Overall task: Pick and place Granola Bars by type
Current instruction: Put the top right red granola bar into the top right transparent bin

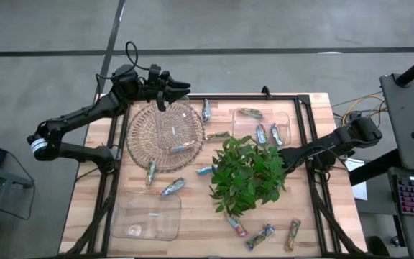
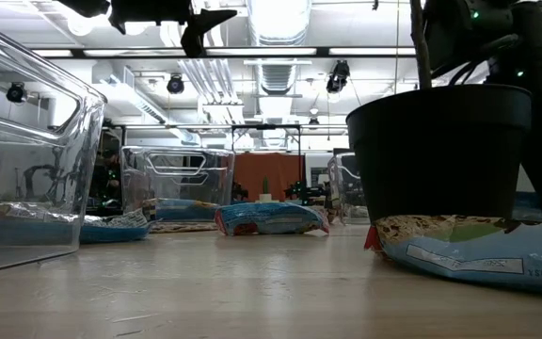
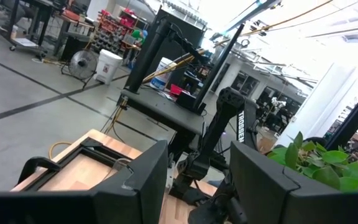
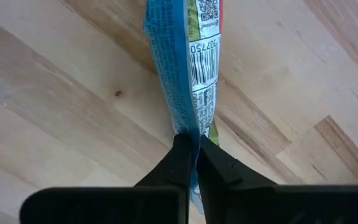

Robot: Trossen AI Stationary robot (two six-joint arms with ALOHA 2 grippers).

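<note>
a robotics lab or workshop: concrete floor (image 1: 264, 25), cluttered workbenches (image 3: 160, 102), exposed ceiling ducts (image 2: 276, 56).

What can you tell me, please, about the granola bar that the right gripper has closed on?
The granola bar has a glossy foil-like wrapper, mostly blue, with a white panel carrying a barcode, small print and a QR code, plus a touch of green and red. It lies stretched out on the pale wooden table, looking pinched up into a ridge. The right gripper is shut on its near end, one dark finger on each side. In the overhead view the plant hides it.
</note>
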